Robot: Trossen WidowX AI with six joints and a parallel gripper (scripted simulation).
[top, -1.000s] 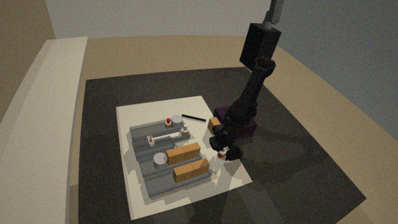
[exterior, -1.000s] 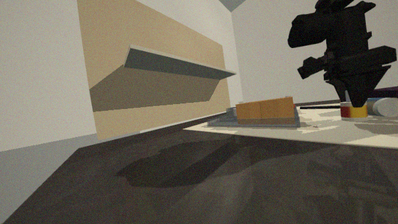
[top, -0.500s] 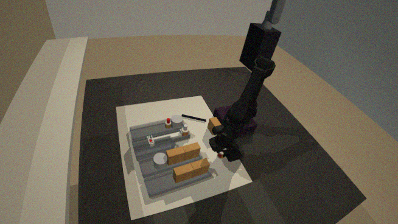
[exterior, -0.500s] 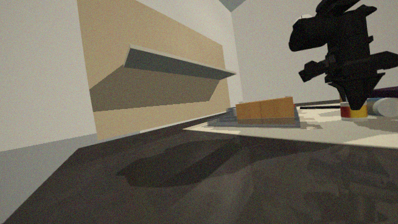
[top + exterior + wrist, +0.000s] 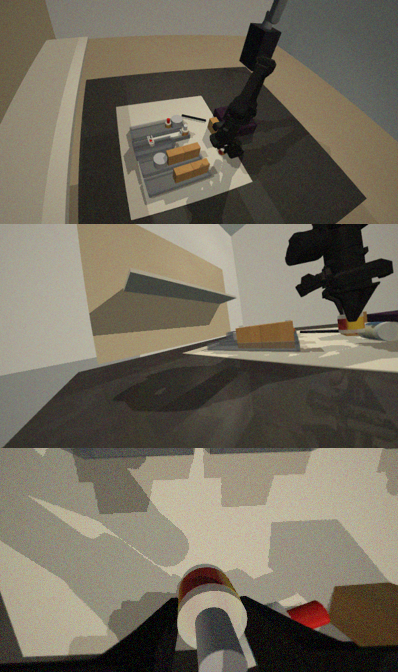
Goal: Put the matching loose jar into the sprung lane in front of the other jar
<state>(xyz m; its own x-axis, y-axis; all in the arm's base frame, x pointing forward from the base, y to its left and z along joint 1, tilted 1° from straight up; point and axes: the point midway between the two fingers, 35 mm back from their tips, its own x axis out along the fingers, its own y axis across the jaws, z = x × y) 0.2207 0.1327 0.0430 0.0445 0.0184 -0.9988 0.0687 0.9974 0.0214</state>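
Observation:
My gripper [image 5: 226, 149] [image 5: 350, 318] [image 5: 208, 603] is shut on the loose jar with a red and yellow band, white shoulder and grey cap [image 5: 221, 151] [image 5: 360, 325] [image 5: 204, 579]. The jar is upright, low at the white mat; whether its base touches is unclear. In the top view, a grey-capped jar [image 5: 185, 132] stands at the front end of the sprung lane, with the white pusher [image 5: 165, 136] running behind it. The front stop is too small to make out. The grey rack [image 5: 158, 186] lies ahead of my gripper.
A second loose jar [image 5: 387, 331] lies on its side beside the held jar, its red cap [image 5: 311, 615] near the right finger. A wooden block [image 5: 213, 124] [image 5: 367, 613] is beyond it. Orange boxes [image 5: 184, 153] [image 5: 192, 170], grey cylinders and a red-capped jar [image 5: 168, 123] occupy other lanes. A black bar [image 5: 193, 117] lies behind.

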